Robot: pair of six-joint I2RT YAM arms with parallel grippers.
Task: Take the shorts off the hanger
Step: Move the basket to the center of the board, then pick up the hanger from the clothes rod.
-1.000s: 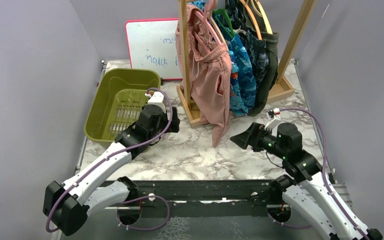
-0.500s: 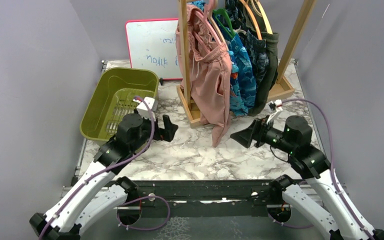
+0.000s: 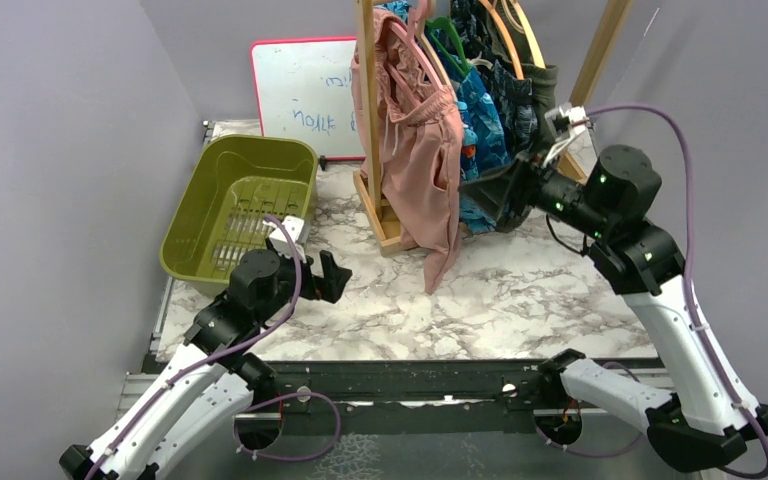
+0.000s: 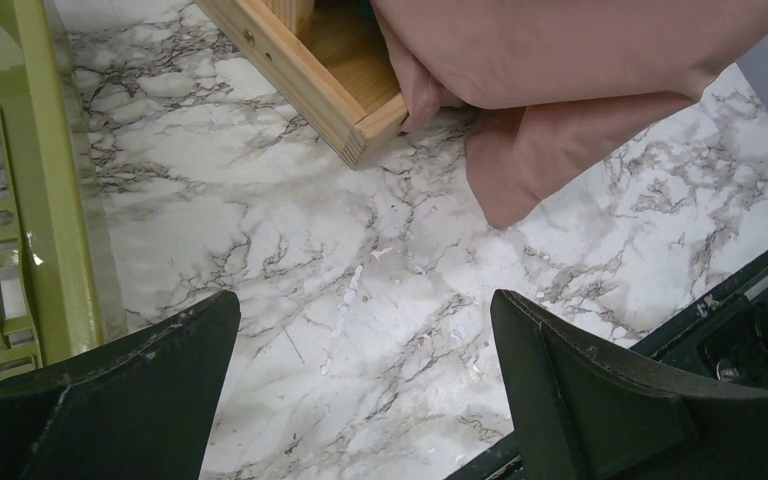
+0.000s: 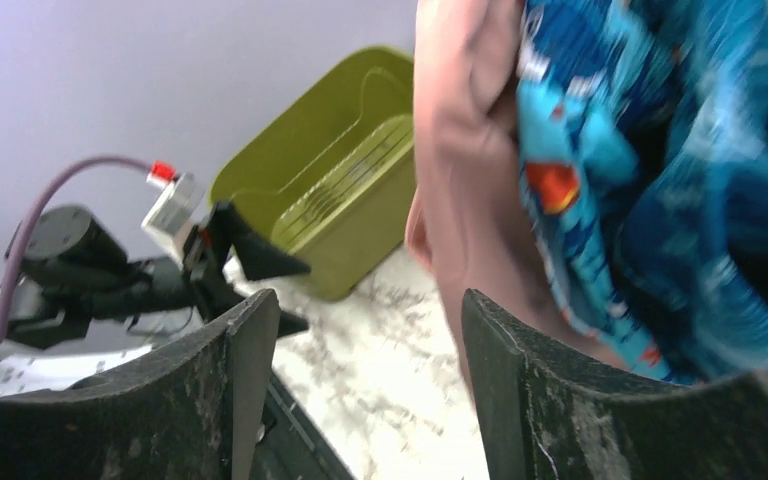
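Observation:
Several shorts hang on hangers from a wooden rack: dusty pink shorts in front, bright blue cartoon-print shorts behind them, then darker ones. My right gripper is raised beside the blue shorts, open, holding nothing. In the right wrist view its gripper has the pink shorts and blue shorts just past its right finger. My left gripper sits low over the marble, open and empty. The left wrist view shows that gripper short of the pink hem.
An olive green basket stands at the left, and its wall is next to my left finger. A whiteboard leans on the back wall. The rack's wooden base lies on the marble table.
My right arm has lifted from low over the table up to the hanging shorts, its jaws narrowing a little. My left arm has drawn back from the basket toward the near edge.

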